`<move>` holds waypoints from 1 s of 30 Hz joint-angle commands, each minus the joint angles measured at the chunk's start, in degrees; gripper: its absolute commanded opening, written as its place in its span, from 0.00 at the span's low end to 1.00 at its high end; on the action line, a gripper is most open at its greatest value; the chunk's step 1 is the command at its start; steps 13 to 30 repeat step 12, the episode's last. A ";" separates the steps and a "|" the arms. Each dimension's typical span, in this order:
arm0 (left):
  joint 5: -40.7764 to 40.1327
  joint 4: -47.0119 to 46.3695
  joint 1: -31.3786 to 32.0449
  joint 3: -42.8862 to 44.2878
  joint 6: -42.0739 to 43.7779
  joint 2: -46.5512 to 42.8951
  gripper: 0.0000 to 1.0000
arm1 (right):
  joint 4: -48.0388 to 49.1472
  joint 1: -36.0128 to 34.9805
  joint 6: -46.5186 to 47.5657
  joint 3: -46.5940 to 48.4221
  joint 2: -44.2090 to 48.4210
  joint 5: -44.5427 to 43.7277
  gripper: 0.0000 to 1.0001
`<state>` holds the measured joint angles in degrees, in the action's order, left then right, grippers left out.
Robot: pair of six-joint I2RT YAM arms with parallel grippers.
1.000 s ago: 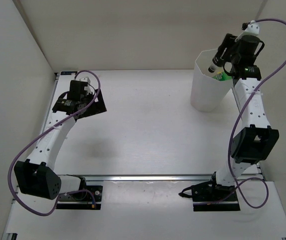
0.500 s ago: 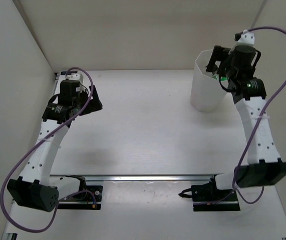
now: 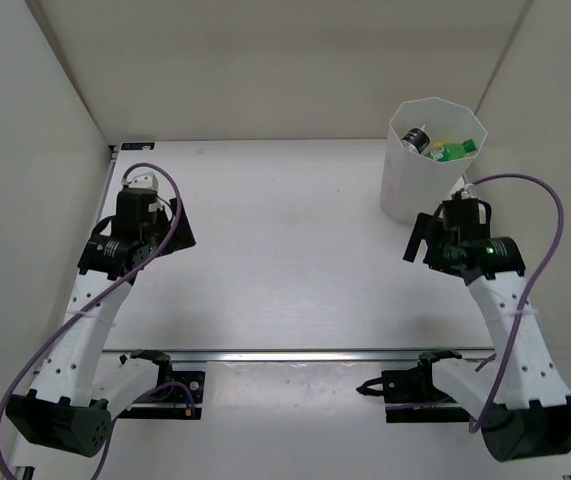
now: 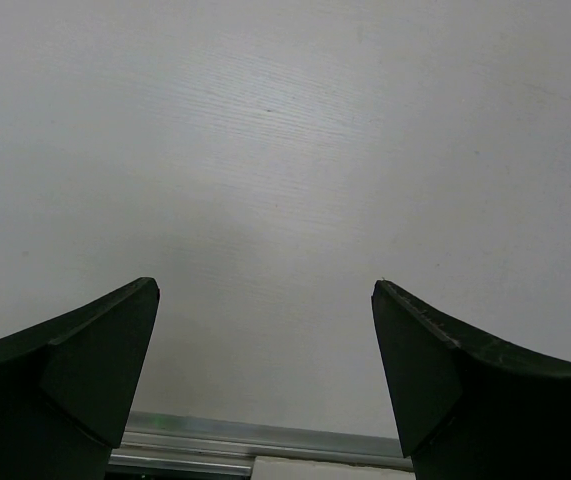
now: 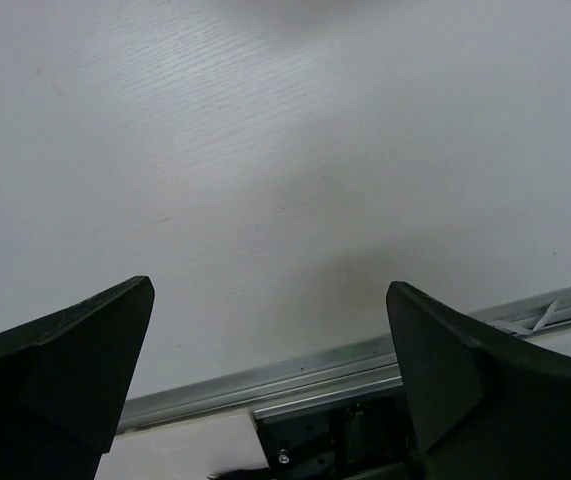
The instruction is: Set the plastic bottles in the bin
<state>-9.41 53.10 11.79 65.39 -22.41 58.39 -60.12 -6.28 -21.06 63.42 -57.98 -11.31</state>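
White table: the tall translucent polygonal bin holds the small plastic bottles, job seemingly done; left gripper and right gripper gape empty.

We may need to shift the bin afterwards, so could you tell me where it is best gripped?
Probably the near rim of the bin, approached from above, pinching its thin wall. It stands upright with an open top, and its body looks too wide to span.
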 commanded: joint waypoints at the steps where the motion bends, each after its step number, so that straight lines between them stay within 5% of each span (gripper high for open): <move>1: -3.69 1.74 0.42 -1.57 -0.35 -4.06 0.99 | 1.84 1.27 -2.32 -1.36 8.03 -0.73 0.99; 7: -3.77 2.09 0.08 -3.07 -1.49 -6.09 0.98 | 4.57 5.05 0.93 -4.44 9.99 6.56 1.00; 30: -3.78 2.18 0.51 -2.46 -1.23 -7.33 0.98 | 4.13 4.17 0.49 -3.66 9.64 3.06 0.99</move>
